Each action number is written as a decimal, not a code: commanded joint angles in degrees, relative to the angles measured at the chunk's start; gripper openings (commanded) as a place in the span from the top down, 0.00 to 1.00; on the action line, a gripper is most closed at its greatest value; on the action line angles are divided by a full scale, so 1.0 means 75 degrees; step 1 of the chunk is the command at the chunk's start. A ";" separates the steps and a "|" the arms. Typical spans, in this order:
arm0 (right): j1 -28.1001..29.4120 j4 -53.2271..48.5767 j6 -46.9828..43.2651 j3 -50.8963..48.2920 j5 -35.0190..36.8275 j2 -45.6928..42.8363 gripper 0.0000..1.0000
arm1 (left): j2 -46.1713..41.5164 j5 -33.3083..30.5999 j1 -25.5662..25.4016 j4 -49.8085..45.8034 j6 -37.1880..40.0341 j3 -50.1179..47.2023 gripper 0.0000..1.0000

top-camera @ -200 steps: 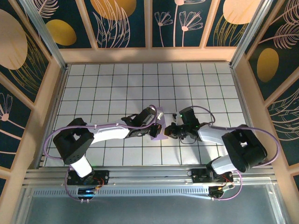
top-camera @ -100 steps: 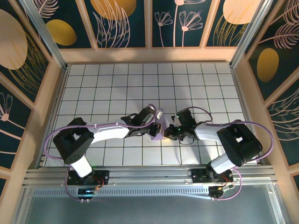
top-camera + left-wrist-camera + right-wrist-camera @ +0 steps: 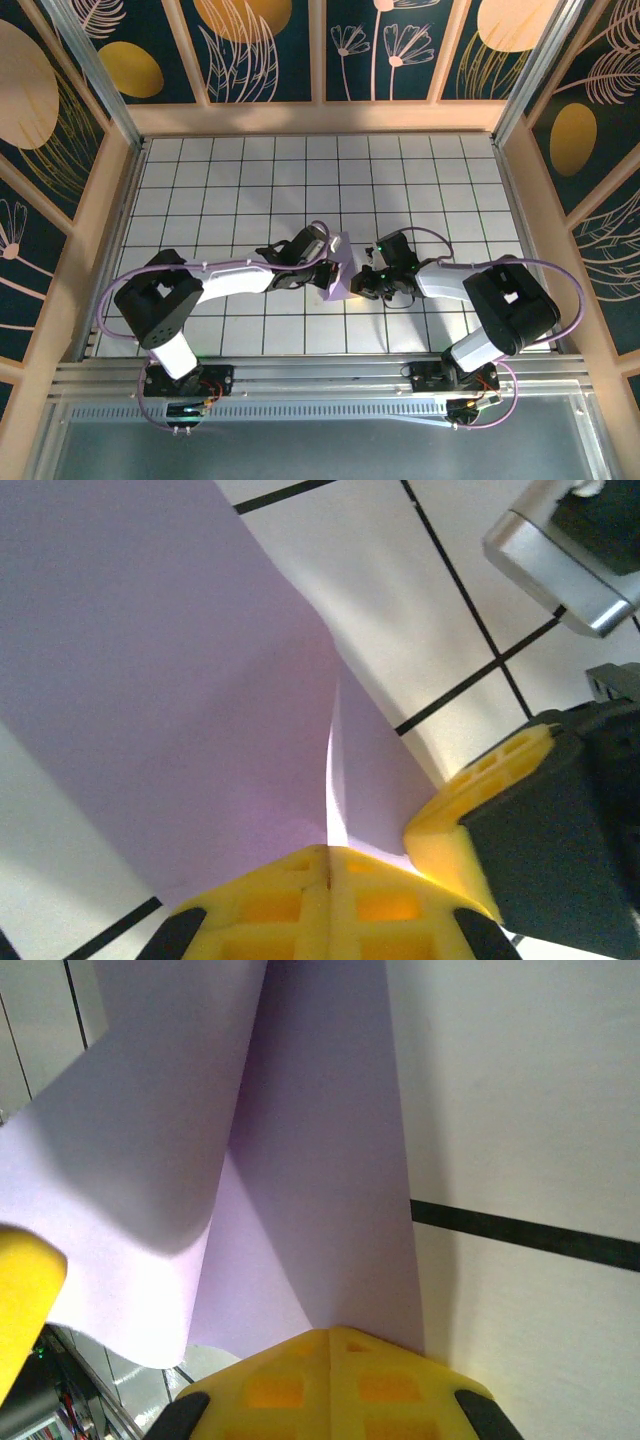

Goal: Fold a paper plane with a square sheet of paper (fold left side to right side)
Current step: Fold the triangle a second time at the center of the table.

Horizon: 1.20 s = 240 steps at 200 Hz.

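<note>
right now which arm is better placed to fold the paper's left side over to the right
Left, probably: the left gripper is shut on the lifted paper; the right gripper grips the opposite edge.

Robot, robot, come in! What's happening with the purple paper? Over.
Left fingers shut on paper. Right fingers shut on it too. Paper bent between them. Nothing blocking.

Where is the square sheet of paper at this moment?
In the top external view, the square sheet of paper sits near the table centre, held by the left gripper on its left and the right gripper on its right.
</note>
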 commanded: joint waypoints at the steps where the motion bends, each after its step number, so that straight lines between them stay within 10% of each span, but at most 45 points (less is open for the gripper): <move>1: 0.0059 -0.0498 -0.0156 0.0058 0.0311 0.0216 1.00 | 0.0076 0.0072 0.0131 -0.0174 0.0220 -0.0051 1.00; 240: 0.0059 -0.0495 -0.0182 0.0047 0.0308 0.0296 1.00 | 0.0738 -0.0298 0.0334 -0.0227 0.0588 0.0266 1.00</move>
